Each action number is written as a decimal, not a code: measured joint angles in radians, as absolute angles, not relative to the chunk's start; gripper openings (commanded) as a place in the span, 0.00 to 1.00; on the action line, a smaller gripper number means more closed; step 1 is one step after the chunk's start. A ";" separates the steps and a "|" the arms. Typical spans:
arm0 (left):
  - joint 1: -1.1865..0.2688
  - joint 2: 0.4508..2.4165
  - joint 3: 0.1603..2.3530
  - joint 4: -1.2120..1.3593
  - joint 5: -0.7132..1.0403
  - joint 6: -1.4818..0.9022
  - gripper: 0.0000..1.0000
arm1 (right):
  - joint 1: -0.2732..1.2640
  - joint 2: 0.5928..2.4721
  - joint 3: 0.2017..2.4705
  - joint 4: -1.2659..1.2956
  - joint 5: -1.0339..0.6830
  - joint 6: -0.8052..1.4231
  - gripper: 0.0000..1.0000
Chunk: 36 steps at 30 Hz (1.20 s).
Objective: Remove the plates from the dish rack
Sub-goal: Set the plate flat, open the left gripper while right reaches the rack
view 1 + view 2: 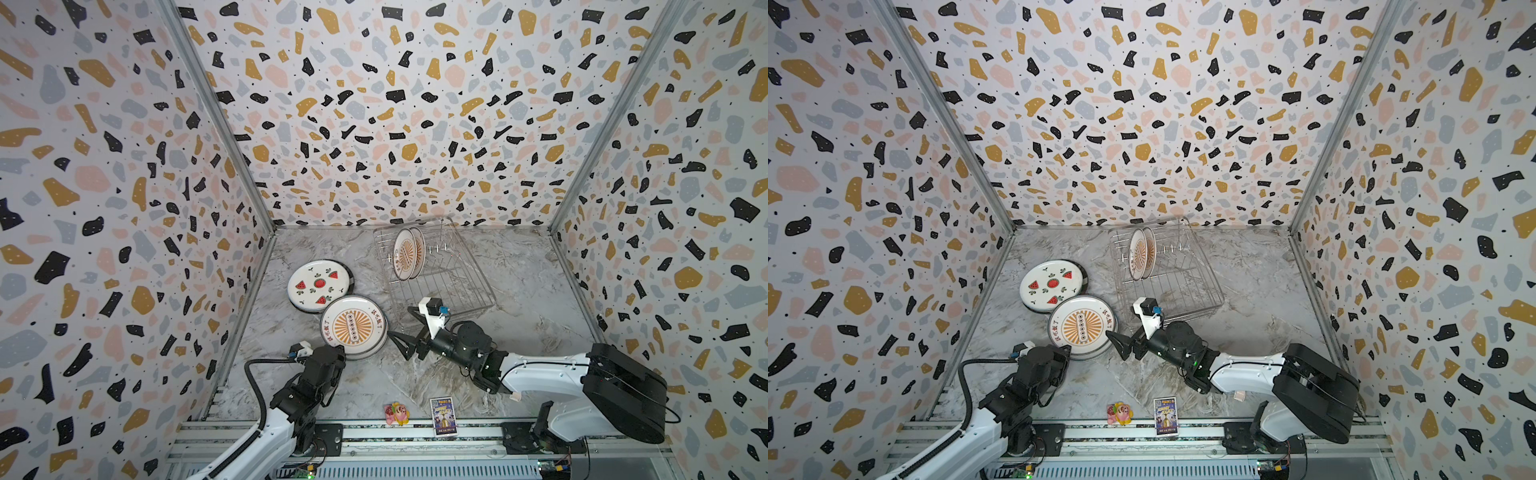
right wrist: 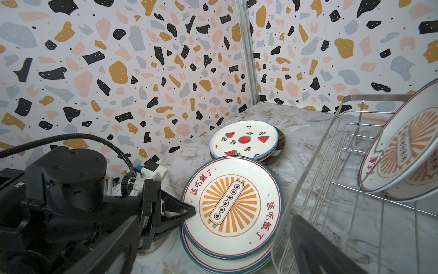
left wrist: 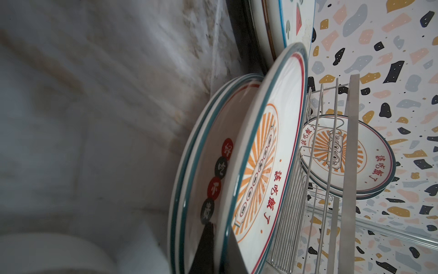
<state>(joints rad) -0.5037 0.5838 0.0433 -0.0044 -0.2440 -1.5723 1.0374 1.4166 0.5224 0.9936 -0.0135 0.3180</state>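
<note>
Pinching the near rim of the top sunburst plate (image 2: 232, 204), the left gripper (image 2: 189, 211) has its jaws pressed together on it. That plate sits on a stack (image 1: 365, 353) on the table (image 1: 519, 332), just left of the dish rack (image 1: 457, 286). It is tilted up off the plate beneath. The right gripper (image 1: 401, 347) is spread wide and holds nothing, hovering between the stack and the rack. Two more plates (image 1: 409, 253) stand upright at the rack's far end. A watermelon plate (image 1: 319, 284) tops another pile just behind the stack.
</note>
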 measured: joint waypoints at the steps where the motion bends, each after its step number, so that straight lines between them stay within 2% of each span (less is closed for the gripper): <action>1: -0.504 0.587 0.044 -0.005 -0.245 -1.571 0.24 | 1.037 1.418 0.528 0.990 -0.010 0.316 0.99; 5: -0.504 0.595 0.048 0.011 -0.247 -1.561 0.32 | 1.037 1.420 0.536 0.976 -0.006 0.313 0.99; 12: -0.504 0.588 0.066 0.030 -0.260 -1.551 0.66 | 1.037 1.420 0.536 0.957 0.001 0.311 0.99; 14: -0.504 0.573 0.074 0.022 -0.276 -1.543 0.71 | 1.037 1.420 0.537 0.949 0.013 0.311 0.99; 21: -0.504 0.525 0.099 -0.065 -0.332 -1.517 0.70 | 1.037 1.423 0.538 0.941 0.042 0.308 0.99; 24: -0.504 0.515 0.100 -0.091 -0.350 -1.501 0.58 | 1.037 1.431 0.538 0.941 0.046 0.308 0.99; 26: -0.504 0.517 0.108 -0.113 -0.364 -1.487 0.45 | 1.037 1.436 0.538 0.941 0.047 0.308 0.99; 28: -0.504 0.519 0.113 -0.124 -0.377 -1.476 0.44 | 1.037 1.437 0.538 0.941 0.051 0.308 0.99; 32: -0.504 0.543 0.115 -0.129 -0.390 -1.449 0.51 | 1.037 1.437 0.538 0.941 0.057 0.308 0.99; 36: -0.506 0.574 0.132 -0.142 -0.412 -1.428 0.67 | 1.037 1.439 0.539 0.941 0.059 0.308 0.99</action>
<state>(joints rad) -0.5056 0.5735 0.1322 -0.1417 -0.4118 -1.4281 1.0374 1.4395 0.5388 0.9413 0.0586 0.3077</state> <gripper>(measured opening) 0.616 0.993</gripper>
